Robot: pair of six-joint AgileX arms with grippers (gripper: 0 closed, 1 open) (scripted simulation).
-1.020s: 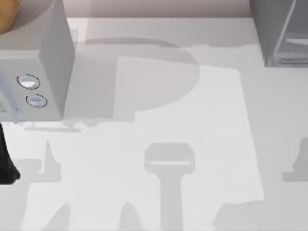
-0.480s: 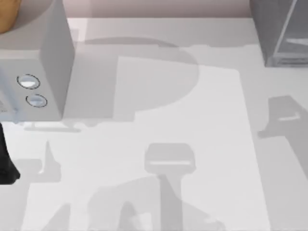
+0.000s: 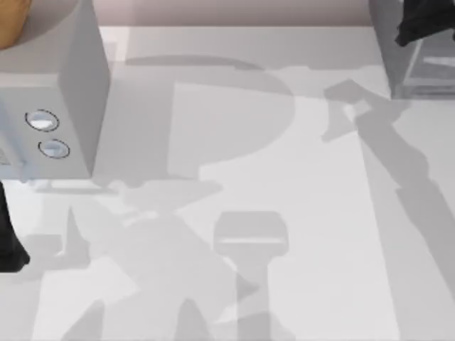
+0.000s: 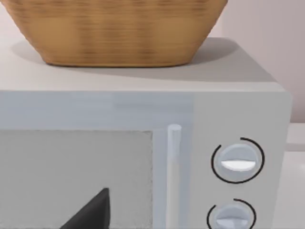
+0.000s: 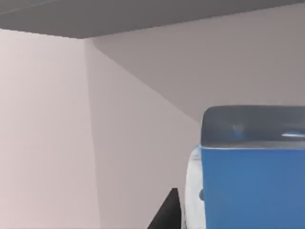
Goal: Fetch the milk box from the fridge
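The fridge (image 3: 414, 67) is the darker grey cabinet with a glassy panel at the table's far right corner. My right gripper (image 3: 425, 23) shows as a black shape over the fridge's top edge. In the right wrist view, the milk box (image 5: 252, 188) is close by, with a blue face, a pale side and a greyish top, standing inside against pale inner walls. A black part of the gripper lies just beside the carton's pale side. My left arm (image 3: 10, 238) is parked at the table's left edge.
A lighter grey box with two round knobs (image 3: 67, 92) stands at the far left, seen up close (image 4: 238, 162) in the left wrist view. A woven basket (image 4: 114, 28) rests on top of it. Long arm shadows cross the white table (image 3: 284, 177).
My right gripper has come into the top view at the fridge, where it was not seen before. Its shadow has swept across the table toward the back and to the left. The left arm has not moved.
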